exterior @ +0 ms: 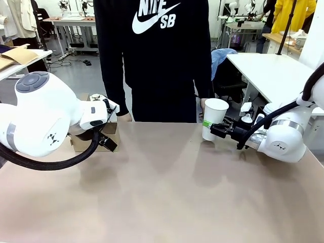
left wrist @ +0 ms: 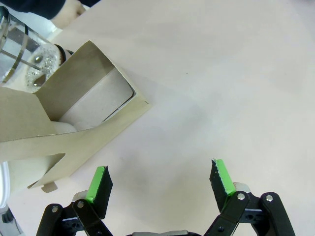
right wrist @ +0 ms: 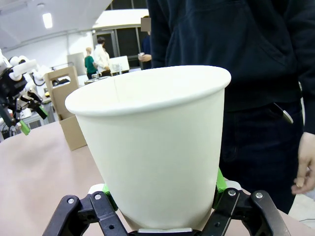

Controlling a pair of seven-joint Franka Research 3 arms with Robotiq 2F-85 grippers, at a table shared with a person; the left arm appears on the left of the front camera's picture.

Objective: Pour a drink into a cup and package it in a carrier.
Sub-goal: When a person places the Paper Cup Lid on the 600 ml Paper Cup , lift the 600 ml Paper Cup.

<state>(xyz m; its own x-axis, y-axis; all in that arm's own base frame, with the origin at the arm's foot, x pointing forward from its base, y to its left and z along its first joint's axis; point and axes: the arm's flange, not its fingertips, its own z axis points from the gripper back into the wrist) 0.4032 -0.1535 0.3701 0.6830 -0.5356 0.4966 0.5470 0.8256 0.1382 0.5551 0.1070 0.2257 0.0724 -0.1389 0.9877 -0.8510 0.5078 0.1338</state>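
The right tool point(exterior: 215, 129), reaching in level from the side, clamped the upright cup point(exterior: 214, 117) near the bench's point(exterior: 162, 192) far edge; the left tool point(left wrist: 160, 173) pointed down, jaws apart, beside the carrier point(left wrist: 74, 98).

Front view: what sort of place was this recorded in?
Probably a robotics lab or open workshop hall, not a café. Behind the person stand white worktables, some carrying equipment, cables trail over the grey floor, and the right wrist view shows strip ceiling lights.

Open-plan lab hall: white worktables point(exterior: 273, 71), loose floor cables point(exterior: 68, 55), ceiling strip light point(right wrist: 47, 20).
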